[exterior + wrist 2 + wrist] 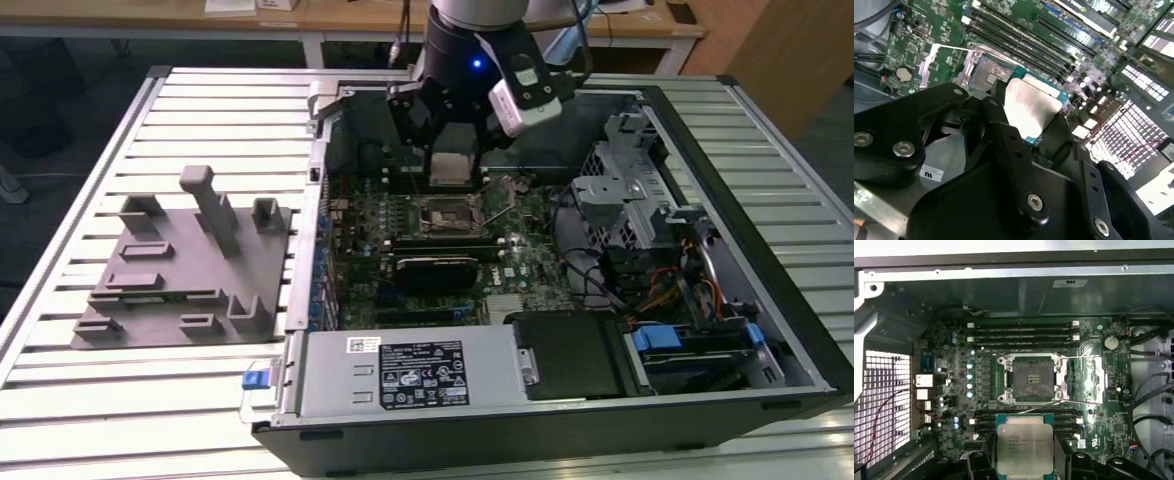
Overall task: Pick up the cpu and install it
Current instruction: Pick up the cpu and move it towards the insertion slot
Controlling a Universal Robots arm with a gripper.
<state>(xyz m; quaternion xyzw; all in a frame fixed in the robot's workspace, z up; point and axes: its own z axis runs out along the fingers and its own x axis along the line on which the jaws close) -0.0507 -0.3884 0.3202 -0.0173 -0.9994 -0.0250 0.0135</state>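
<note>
Silvery cpu [1025,449]: small flat square with a pale metal lid carrying faint print and a thin green rim at its edges.
Where it is: pinched in my gripper [451,174], held level in the air inside the open computer case [561,445], above the motherboard [534,275] and not seated.
My fingers: two black fingers [1004,130] pressed against opposite edges of the cpu, with the lid bare between them.
Socket [1029,378]: open and bare, with its metal load plate [1085,377] swung over to one side. In the first wrist view the cpu hangs just beside the socket, over the memory slots [1064,415].
Room: the case walls stand well apart from me. The drive cage [627,190] is on the exterior view's right, and a black rectangular block [434,268] lies just beyond the socket on the camera's side.
Outside the case: a grey tray [187,260] with upright posts sits on the slatted table [67,250], at the exterior view's left.
My arm: it comes straight down from above with the wrist vertical and the fingertips pointing at the board. A white camera block [531,95] sits on its side.
</note>
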